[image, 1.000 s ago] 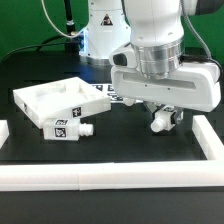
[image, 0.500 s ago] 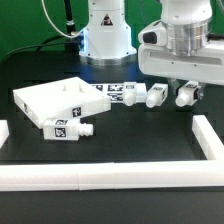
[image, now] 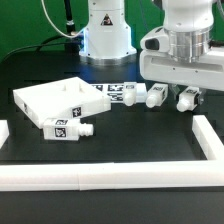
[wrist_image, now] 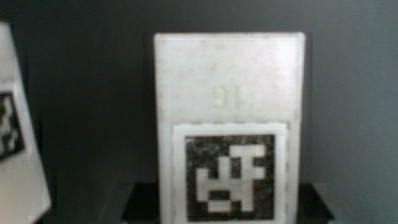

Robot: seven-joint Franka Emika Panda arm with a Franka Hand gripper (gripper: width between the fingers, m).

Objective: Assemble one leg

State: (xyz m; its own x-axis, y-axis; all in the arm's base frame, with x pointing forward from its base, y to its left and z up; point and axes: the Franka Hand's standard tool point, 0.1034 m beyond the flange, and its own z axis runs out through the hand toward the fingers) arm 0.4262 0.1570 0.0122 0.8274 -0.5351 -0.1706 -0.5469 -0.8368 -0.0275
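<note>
Against a second ago, the leg (image: 186, 99) is found carried from the middle of the desk (image: 120, 150) toward the exterior view's right; over the last half second hardly any further shift is seen. It is gripped between the closed fingers (image: 178, 89), just beside another loose leg (image: 157, 95). Whether it is lifted clear of the desk cannot be told. The pickup is judged done, and fitting it to the white tray-like piece (image: 45, 100) is judged still ahead. In the wrist view a white block is shown, with a black-and-white tag (wrist_image: 228, 170) on its face; no peg is made out there.
</note>
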